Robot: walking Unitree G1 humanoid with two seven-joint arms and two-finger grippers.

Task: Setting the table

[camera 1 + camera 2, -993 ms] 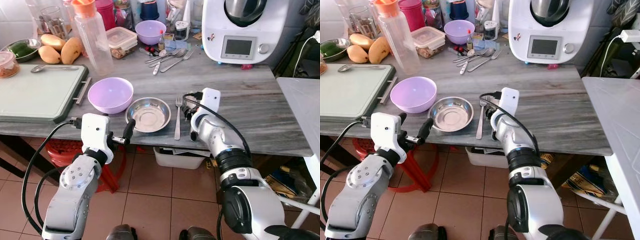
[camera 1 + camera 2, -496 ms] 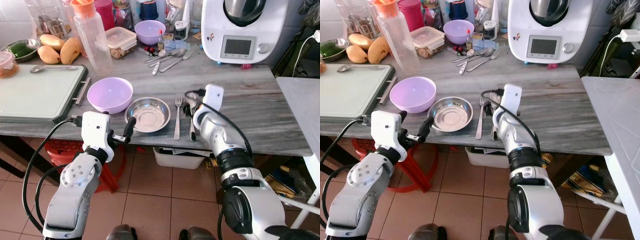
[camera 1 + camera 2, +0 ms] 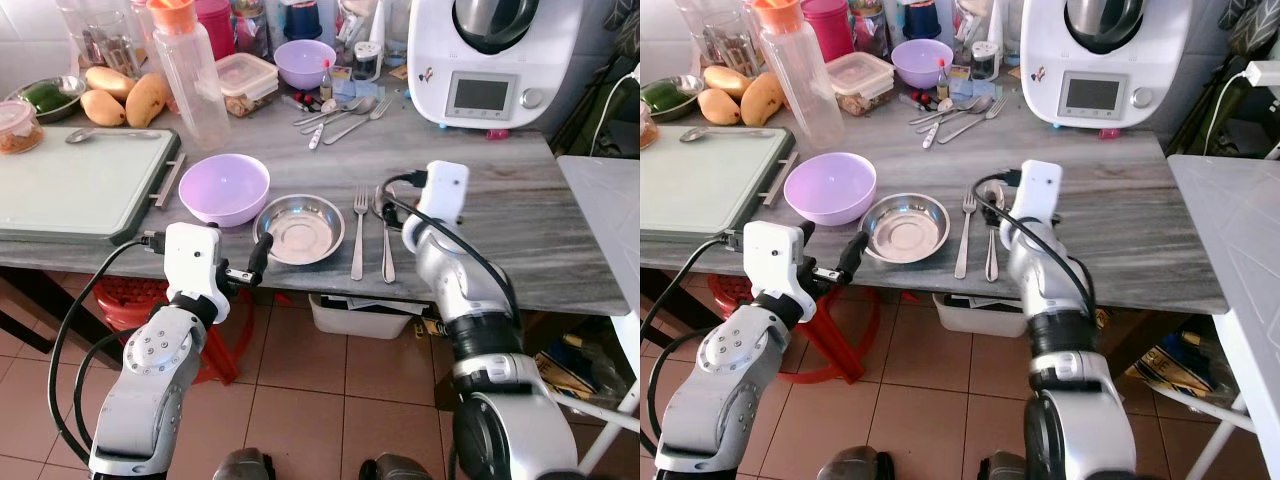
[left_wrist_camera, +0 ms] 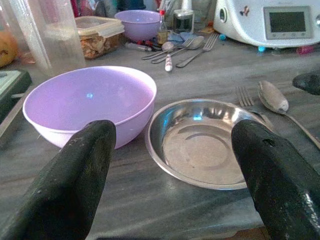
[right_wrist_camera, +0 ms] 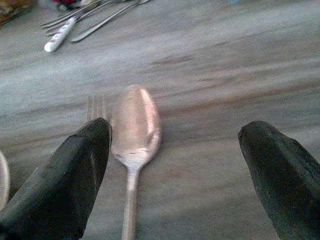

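Spoon [image 3: 386, 234] lies beside fork [image 3: 357, 232]; right end effector [image 5: 175, 165] open, empty, above.

Even, bright daylight in sharp head views; right wrist view soft, motion-blurred; faint shadows

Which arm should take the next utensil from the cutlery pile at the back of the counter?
Right, probably. The right gripper is open over the counter beside the placed metal spoon, nearer the loose cutlery pile. The left gripper hovers at the counter's front edge, facing the shallow steel dish.
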